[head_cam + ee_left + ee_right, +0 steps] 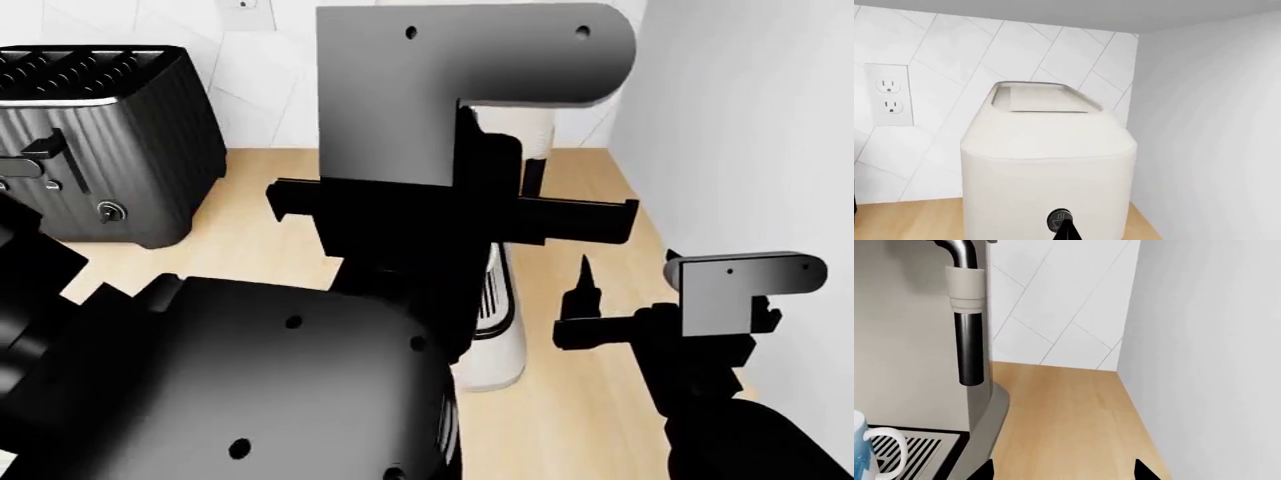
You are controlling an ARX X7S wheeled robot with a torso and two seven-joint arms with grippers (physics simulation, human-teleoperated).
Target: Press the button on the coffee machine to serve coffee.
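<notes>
- Button (1059, 218) sits low on the front face of the coffee machine (1047, 165), centred, seen in my left wrist view. A dark fingertip of my left pincer (1066, 231) overlaps its lower edge; touching or just short, I can't tell.
- Left pincer state: only one black tip shows, so open or closed I cannot tell.
- Right pincer (1062, 472): two tips at the frame's edge with a clear gap and nothing between, so it's apart and empty. It hangs over bare worktop (1067, 410) beside the machine's dark side wand (969, 345).
- Risk: the tip sits at the button's lower rim, not its middle. I judge a push from here could slide off onto the cream front face and not register.
- Risk: pushing too hard could shove the machine back toward the tiled wall (934, 100).
- Risk: the head view is mostly blocked by my left arm (441, 150), so I'm steering by the wrist camera alone.
- Mug (871, 450) stands on the drip tray (917, 447); a bumped machine could spill it.
- Room: the side wall (1214, 140) is close on the machine's right and the corner is tight, so little sideways slack there.
- Toaster (100, 130) is well apart on the left, with open worktop between.
- Right arm has wall close on one side and the wand on the other; I'd best keep it parked.
</notes>
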